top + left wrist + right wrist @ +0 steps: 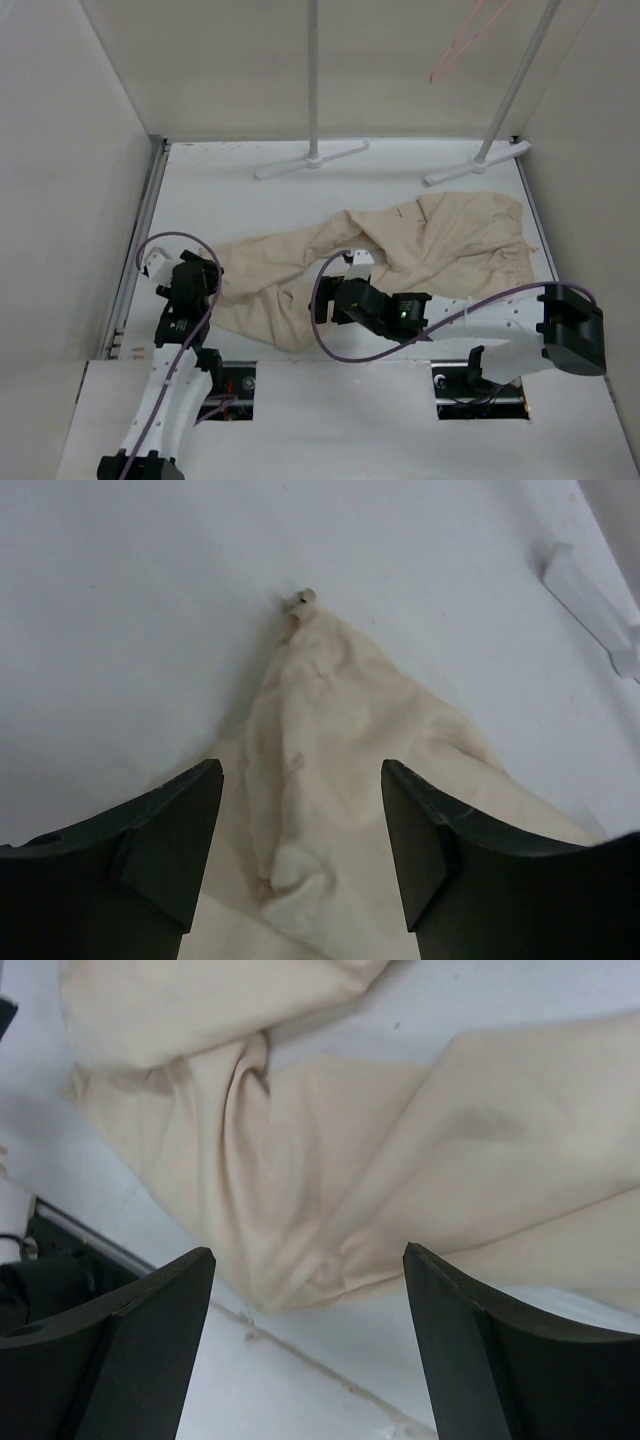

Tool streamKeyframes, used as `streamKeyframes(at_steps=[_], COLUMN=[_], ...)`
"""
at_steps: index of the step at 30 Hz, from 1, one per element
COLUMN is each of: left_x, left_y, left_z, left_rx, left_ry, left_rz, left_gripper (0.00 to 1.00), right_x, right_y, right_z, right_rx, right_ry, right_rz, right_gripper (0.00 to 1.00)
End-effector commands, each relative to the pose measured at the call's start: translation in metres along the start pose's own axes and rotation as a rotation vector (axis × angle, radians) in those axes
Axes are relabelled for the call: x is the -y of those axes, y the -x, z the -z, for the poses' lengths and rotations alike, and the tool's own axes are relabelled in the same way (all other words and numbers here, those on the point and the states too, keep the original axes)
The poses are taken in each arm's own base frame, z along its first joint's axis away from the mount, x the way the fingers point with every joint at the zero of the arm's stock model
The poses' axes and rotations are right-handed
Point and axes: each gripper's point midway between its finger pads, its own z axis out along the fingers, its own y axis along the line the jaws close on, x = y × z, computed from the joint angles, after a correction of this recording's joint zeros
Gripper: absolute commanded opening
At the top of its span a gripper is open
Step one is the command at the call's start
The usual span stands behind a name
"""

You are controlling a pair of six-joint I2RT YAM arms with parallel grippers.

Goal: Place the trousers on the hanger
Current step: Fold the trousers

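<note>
Beige cloth trousers [430, 235] sprawl ungripped. So the left gripper [300, 780] hovers over the trousers' pointed end and the right gripper [308, 1260] over their near fold — the left partly open, the right wide open, both empty, seemingly choosing holds. The thin pink rod hanger [438, 72] hangs beyond their far side.

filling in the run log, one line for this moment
left gripper: partly open above trousers | right gripper: open above trousers | hanger: bare

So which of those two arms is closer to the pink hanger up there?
Right. The right end effector is over the middle of the trousers, below and left of the hanger. The left end effector is at the trousers' far left end, further away.
</note>
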Motion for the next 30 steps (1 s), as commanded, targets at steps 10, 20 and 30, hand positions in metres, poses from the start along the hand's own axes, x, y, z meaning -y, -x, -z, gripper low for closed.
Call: streamKeyframes(at_steps=[10, 20, 30], left_x=[0.013, 0.014, 0.027], left_y=[0.015, 0.004, 0.015], left_z=[-0.078, -0.109, -0.118], left_rx=[-0.027, -0.061, -0.018], left_ry=[0.118, 0.119, 0.097], left_rz=[0.015, 0.009, 0.004], left_gripper=[0.53, 0.55, 0.33], right_x=[0.018, 0.022, 0.027], right_y=[0.024, 0.030, 0.011], right_z=[0.010, 0.022, 0.011], right_rx=[0.099, 0.136, 0.100], right_ry=[0.069, 0.151, 0.161], right_rz=[-0.021, -0.048, -0.042], right_gripper=[0.81, 0.81, 0.79])
